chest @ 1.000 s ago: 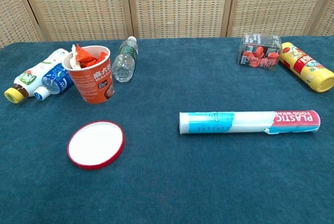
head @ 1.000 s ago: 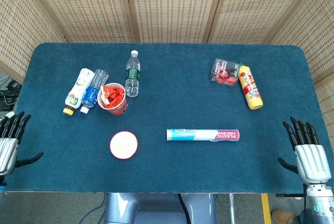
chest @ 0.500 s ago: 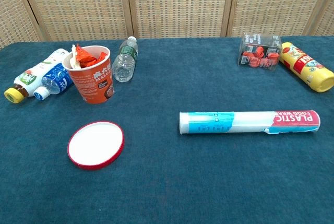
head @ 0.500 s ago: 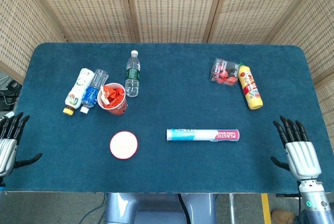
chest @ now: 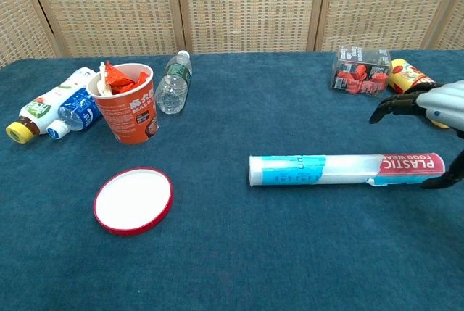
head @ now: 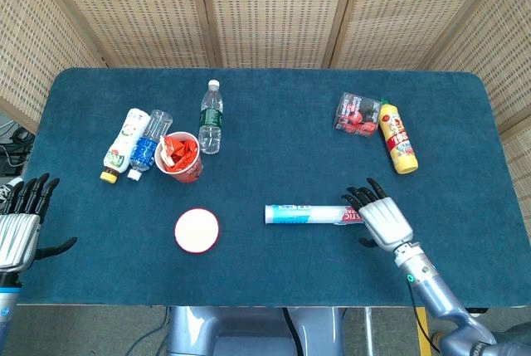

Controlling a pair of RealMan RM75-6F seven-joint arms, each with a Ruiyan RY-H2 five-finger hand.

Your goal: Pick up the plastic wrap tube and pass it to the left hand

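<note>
The plastic wrap tube (head: 309,214) (chest: 326,169), white with a blue band and a red "PLASTIC FOOD WRAP" end, lies flat near the table's front middle. My right hand (head: 382,218) (chest: 428,112) hovers over the tube's red end with fingers spread and thumb below, holding nothing; whether it touches the tube is unclear. My left hand (head: 21,227) stays open at the table's front left edge, far from the tube, and is absent from the chest view.
A red-rimmed lid (head: 197,231) lies left of the tube. An orange cup (head: 179,157), a water bottle (head: 211,117) and two lying bottles (head: 133,144) sit at back left. A clear box of red parts (head: 357,115) and a yellow bottle (head: 398,138) are at back right.
My right hand has swung in from the table's front right edge leftward to the tube's red end. The left hand shifted slightly. The tube has not moved.
</note>
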